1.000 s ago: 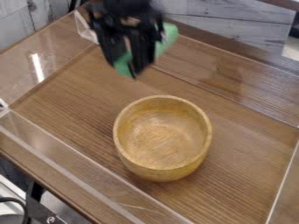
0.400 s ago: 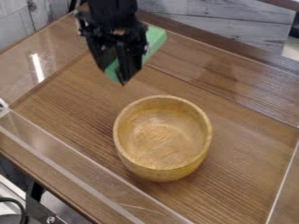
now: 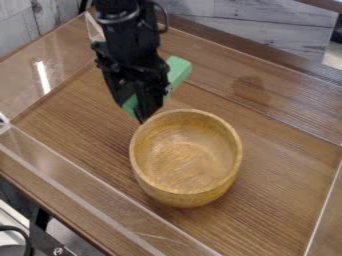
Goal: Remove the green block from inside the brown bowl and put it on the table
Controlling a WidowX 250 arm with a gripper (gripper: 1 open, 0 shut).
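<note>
The brown bowl sits on the table in the middle of the view, with nothing visible inside it. My black gripper hangs just above and left of the bowl's far rim, shut on the green block. The block is held tilted, its upper end sticking out to the right of the fingers and its lower end showing by the fingertips. It is off the tabletop.
Clear acrylic walls run along the table's edges, one close in front of the bowl. Bare wood lies left of and behind the bowl. A pale wall and a shelf edge stand beyond the back right.
My gripper has come down and leftward with the green block, from high over the back of the table to just above the bowl's far left rim.
</note>
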